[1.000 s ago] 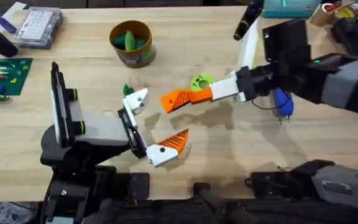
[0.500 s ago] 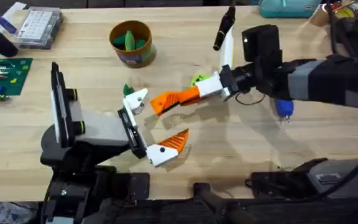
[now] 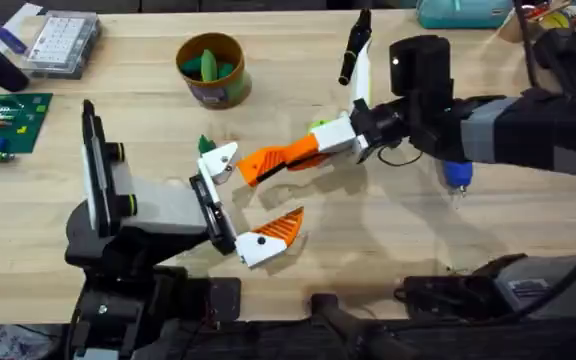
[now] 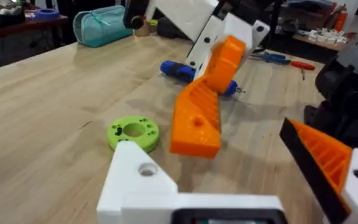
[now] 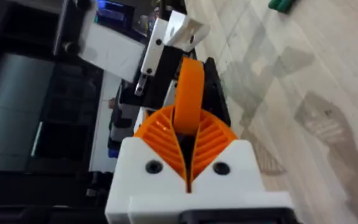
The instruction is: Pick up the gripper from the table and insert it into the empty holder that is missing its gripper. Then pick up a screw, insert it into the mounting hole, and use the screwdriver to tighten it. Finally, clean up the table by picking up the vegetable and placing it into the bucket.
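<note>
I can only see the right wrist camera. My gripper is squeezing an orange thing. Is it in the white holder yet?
Observer: Not yet. From overhead, the orange gripper piece ends close beside the bare white holder, not in it.
Operator: Where's the screwdriver?
Observer: The blue screwdriver lies on the table, off to the robot's right.
Operator: Is anything in the bucket?
Observer: Yes, something green sits inside the yellow bucket.
</note>
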